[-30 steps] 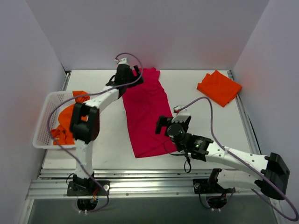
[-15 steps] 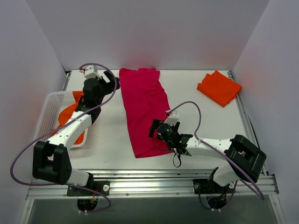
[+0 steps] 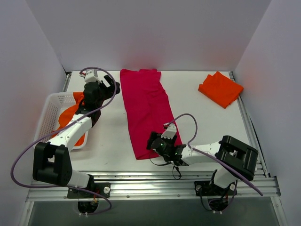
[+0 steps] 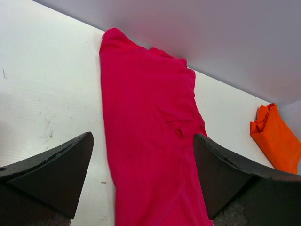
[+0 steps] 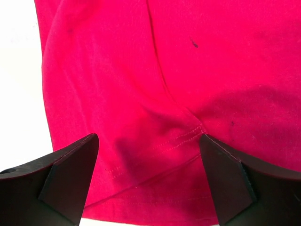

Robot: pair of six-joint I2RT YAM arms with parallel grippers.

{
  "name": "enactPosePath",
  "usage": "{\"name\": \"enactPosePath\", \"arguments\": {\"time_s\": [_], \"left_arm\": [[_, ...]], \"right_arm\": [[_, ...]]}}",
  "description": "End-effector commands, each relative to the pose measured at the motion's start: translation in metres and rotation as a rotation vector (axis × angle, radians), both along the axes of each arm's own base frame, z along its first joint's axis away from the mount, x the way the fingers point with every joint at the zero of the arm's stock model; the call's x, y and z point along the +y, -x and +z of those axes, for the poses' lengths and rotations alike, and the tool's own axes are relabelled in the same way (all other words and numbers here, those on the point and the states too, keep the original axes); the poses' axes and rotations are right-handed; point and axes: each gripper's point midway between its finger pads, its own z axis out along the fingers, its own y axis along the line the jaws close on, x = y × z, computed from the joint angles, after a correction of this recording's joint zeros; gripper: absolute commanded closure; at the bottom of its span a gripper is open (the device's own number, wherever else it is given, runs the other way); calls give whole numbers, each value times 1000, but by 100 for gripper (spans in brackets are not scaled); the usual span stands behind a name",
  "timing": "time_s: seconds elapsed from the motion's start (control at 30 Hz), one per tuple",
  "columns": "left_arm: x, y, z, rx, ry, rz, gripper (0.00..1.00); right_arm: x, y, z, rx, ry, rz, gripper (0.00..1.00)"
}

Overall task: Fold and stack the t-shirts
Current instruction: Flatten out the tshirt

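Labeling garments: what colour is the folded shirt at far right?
The folded shirt is bright orange; top external view shows it best.

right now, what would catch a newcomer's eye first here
The long crimson t-shirt lies folded lengthwise mid-table, with the right gripper open over its near hem. A folded orange t-shirt sits at the far right corner, and more orange cloth sits in the white mesh basket at the left edge.
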Motion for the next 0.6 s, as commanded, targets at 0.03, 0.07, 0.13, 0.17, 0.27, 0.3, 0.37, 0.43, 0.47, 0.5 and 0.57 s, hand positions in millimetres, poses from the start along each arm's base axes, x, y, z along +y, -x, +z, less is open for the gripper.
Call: {"name": "enactPosePath", "arguments": {"time_s": [0.03, 0.07, 0.13, 0.17, 0.27, 0.3, 0.37, 0.43, 0.47, 0.5, 0.57], "left_arm": [[-2, -4, 17, -55, 17, -7, 4], [-2, -4, 16, -53, 15, -7, 4], [-1, -4, 15, -51, 14, -4, 4], [-2, -4, 13, -46, 13, -5, 4], [-2, -5, 12, -46, 15, -7, 4], [-3, -6, 10, -41, 14, -8, 4], [-3, -7, 7, -38, 14, -10, 4], [-4, -8, 5, -35, 15, -11, 4], [-4, -9, 6, -35, 15, -11, 4], [-5, -9, 4, -33, 15, -14, 4], [-5, -10, 3, -30, 16, -15, 4]], "right_arm": [[-6, 2, -13, 15, 13, -44, 16], [-6, 2, -14, 17, 17, -44, 16], [-8, 1, -14, 13, 27, -49, 18], [-9, 2, -15, 13, 29, -49, 20], [-11, 1, -13, 5, 32, -56, 38], [-12, 1, -14, 7, 36, -56, 45], [-14, 1, -13, 7, 45, -63, 68], [-15, 1, -14, 7, 51, -67, 89], [-16, 1, -14, 9, 54, -71, 97], [-17, 2, -15, 11, 58, -72, 100], [-17, 1, -16, 12, 70, -76, 100]]}}
